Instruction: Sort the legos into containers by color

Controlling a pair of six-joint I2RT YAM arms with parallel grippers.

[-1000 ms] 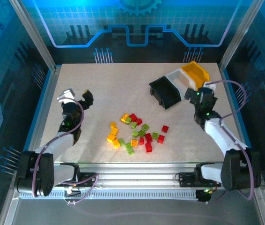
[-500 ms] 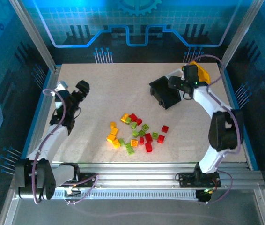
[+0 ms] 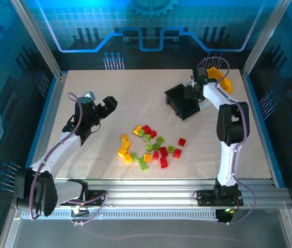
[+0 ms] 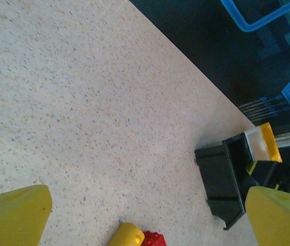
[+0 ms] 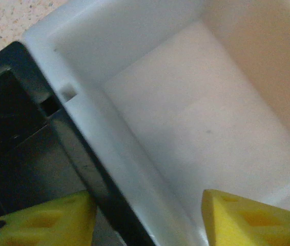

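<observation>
The legos (image 3: 148,147), red, yellow-orange and lime green, lie scattered in the middle of the table. At the back right stand the three containers side by side: a black bin (image 3: 179,103), a white bin (image 3: 191,82) largely under my right arm, and a yellow-orange bin (image 3: 222,80). My right gripper (image 3: 192,94) (image 5: 150,220) straddles the adjoining walls of the black bin (image 5: 17,133) and white bin (image 5: 186,113), one finger in each, jaws partly apart. My left gripper (image 3: 107,103) (image 4: 145,220) hovers open left of the pile, above bare table.
The left wrist view looks across bare table to the black bin (image 4: 222,179) with the white bin (image 4: 255,143) and yellow-orange bin (image 4: 268,143) behind it. A raised metal frame (image 3: 53,119) edges the table.
My right arm swung from the right edge up to the bins, and its jaws narrowed around the black and white walls. My left gripper moved right toward the pile, staying open.
</observation>
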